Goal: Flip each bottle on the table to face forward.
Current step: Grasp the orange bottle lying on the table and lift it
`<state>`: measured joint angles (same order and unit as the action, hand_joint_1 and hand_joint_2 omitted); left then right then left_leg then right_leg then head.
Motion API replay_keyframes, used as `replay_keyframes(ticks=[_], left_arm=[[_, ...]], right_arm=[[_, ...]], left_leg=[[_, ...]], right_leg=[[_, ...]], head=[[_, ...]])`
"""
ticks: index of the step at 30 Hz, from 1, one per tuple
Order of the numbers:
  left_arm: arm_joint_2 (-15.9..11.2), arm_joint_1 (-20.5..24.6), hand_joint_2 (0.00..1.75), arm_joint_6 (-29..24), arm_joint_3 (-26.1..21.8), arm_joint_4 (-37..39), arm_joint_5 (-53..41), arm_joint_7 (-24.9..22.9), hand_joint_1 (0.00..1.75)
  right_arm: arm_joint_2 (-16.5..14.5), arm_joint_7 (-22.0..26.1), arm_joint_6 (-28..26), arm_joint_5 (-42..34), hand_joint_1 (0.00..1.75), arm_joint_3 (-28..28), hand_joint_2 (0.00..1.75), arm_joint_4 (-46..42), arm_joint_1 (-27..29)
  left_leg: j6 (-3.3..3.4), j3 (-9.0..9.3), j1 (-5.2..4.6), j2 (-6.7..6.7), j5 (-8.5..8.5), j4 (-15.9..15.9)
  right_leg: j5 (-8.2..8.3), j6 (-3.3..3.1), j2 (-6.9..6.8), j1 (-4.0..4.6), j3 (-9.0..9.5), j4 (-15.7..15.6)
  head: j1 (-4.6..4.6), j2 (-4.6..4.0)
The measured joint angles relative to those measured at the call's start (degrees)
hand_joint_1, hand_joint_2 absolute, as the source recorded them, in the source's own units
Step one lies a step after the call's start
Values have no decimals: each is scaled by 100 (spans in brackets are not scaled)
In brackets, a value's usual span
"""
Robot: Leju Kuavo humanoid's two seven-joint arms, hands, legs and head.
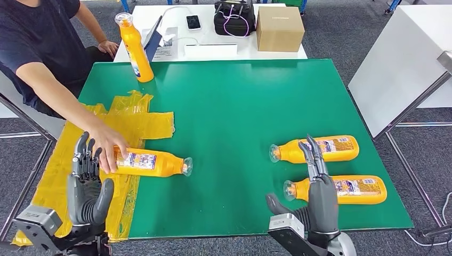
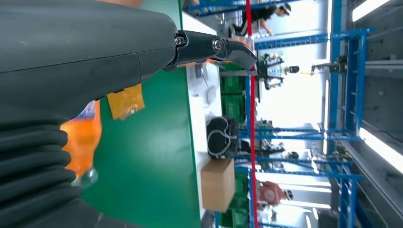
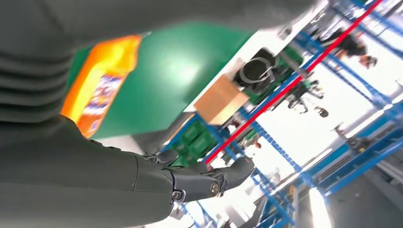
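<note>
Person's hand (image 1: 106, 143) rests on left bottle (image 1: 152, 162) lying on green mat (image 1: 234, 101); two bottles (image 1: 317, 149) lie at mat's right; left hand (image 1: 85, 184), right hand (image 1: 319, 186) empty, fingers spread; likely pre-grasp; next: reach nearest bottle (image 1: 341, 190).

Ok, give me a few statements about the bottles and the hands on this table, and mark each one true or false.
1. One orange bottle stands upright at the far left of the green mat. True.
2. Four bottles lie on their sides. False: three lie flat.
3. A person's hand rests on the left lying bottle. True.
4. The right hand grips a bottle. False: it holds nothing, fingers extended.
5. The left hand holds nothing. True.
</note>
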<state>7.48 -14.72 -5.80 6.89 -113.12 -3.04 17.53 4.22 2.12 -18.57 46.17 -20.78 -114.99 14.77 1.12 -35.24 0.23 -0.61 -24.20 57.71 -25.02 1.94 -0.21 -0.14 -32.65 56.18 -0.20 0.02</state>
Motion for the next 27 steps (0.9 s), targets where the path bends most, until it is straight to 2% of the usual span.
replay_keyframes(ticks=[10,17,27], left_arm=[[-2,-133,0,102,158,-8,73,117,0],[-1,-151,0,102,165,-11,73,123,0],[0,-201,0,214,150,-23,114,129,0]], right_arm=[[484,-232,-101,168,0,419,175,-324,558],[587,-267,-90,171,0,548,175,-374,636],[687,-288,173,166,0,1142,175,-378,791]], left_leg=[[2,4,-1,2,-2,0],[1,7,0,1,-2,0],[2,6,-2,1,-3,0]], right_leg=[[0,-1,1,-1,4,-2],[0,-1,0,0,6,-1],[0,0,0,-2,6,-2]], head=[[-1,0],[-2,0],[-2,0]])
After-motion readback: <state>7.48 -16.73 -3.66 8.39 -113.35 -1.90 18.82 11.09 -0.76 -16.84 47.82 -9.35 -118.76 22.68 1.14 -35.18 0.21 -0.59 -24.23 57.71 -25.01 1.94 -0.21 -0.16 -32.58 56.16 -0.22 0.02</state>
